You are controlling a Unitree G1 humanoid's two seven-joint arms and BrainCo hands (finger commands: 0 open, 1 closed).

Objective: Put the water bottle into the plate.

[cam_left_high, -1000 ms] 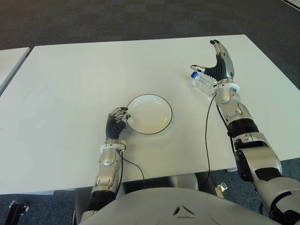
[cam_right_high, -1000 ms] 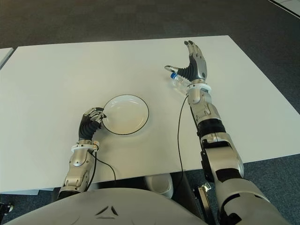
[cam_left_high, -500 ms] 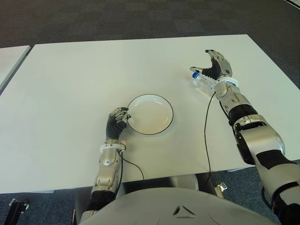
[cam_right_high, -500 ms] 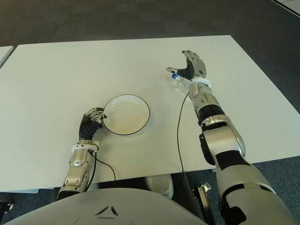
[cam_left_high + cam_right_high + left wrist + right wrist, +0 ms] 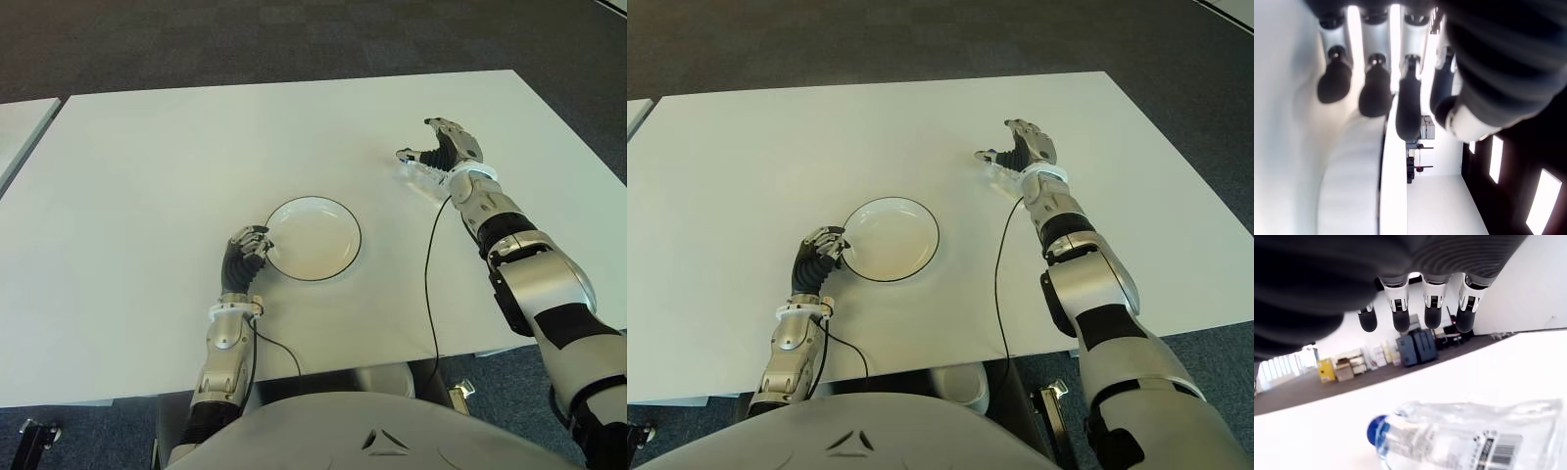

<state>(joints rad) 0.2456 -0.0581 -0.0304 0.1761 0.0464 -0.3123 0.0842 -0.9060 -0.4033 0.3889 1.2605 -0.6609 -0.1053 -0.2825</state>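
A clear water bottle (image 5: 1464, 435) with a blue cap lies on its side on the white table (image 5: 147, 196), right of the plate. My right hand (image 5: 419, 147) arches over it from behind, mostly covering it in the eye views. In the right wrist view the fingers (image 5: 1432, 308) hang straight above the bottle with a gap, holding nothing. The white plate (image 5: 313, 238) with a dark rim sits near the table's middle with nothing in it. My left hand (image 5: 247, 247) shows with curled fingers at the plate's left rim.
A thin black cable (image 5: 428, 264) runs from the right wrist across the table to its front edge. A second white table (image 5: 18, 132) shows at the far left. Dark carpet lies beyond the table's far edge.
My right hand has tipped forward and down from an upright, spread pose, so its fingers now arch over the bottle and hide the cap in the eye views. The left hand and plate are unchanged.
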